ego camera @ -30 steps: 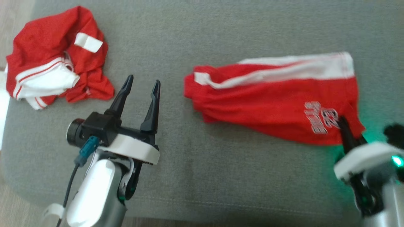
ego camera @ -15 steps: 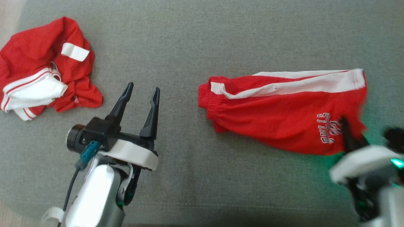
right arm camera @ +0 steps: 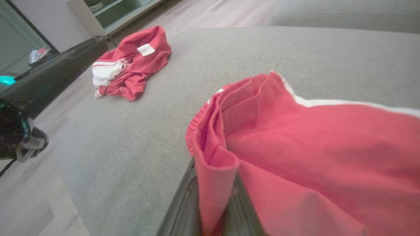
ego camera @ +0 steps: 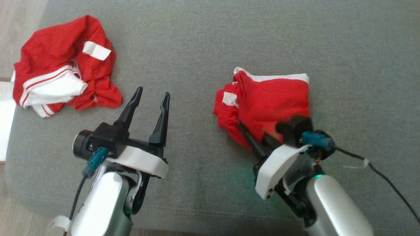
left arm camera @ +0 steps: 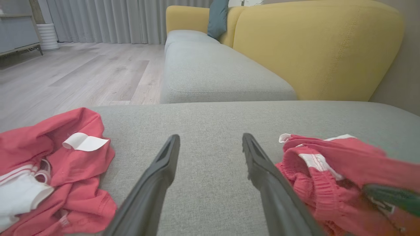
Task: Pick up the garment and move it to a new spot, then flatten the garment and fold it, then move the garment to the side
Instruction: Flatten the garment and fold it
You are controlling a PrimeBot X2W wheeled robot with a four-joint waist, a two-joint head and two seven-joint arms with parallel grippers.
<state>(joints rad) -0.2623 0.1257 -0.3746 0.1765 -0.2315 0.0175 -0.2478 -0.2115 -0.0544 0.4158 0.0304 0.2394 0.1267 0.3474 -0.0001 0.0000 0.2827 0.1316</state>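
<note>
The garment [ego camera: 272, 98] is a pair of red shorts with a white side stripe, lying doubled over on the grey cushion [ego camera: 210, 39]. My right gripper [ego camera: 254, 137] is shut on a fold of its red fabric at the near left edge. The right wrist view shows the cloth pinched between my right gripper [right arm camera: 216, 209], and the garment [right arm camera: 295, 137] spreads away to the right. My left gripper [ego camera: 153, 92] hovers open and empty over bare cushion to the left of the shorts. In the left wrist view my left gripper [left arm camera: 210, 137] has the garment [left arm camera: 328, 170] just off its right finger.
A crumpled red and white jersey [ego camera: 62, 78] lies at the cushion's far left corner. The cushion's front seam runs along the bottom, with wooden floor [ego camera: 16, 26] to the left. A black cable [ego camera: 387, 183] trails from my right wrist. A yellow sofa back [left arm camera: 315, 49] rises behind.
My right gripper has swung left, carrying the shorts' leg end over onto the waistband end, so the long flat shape is now half as wide. The left gripper has stayed put; the camera shifted.
</note>
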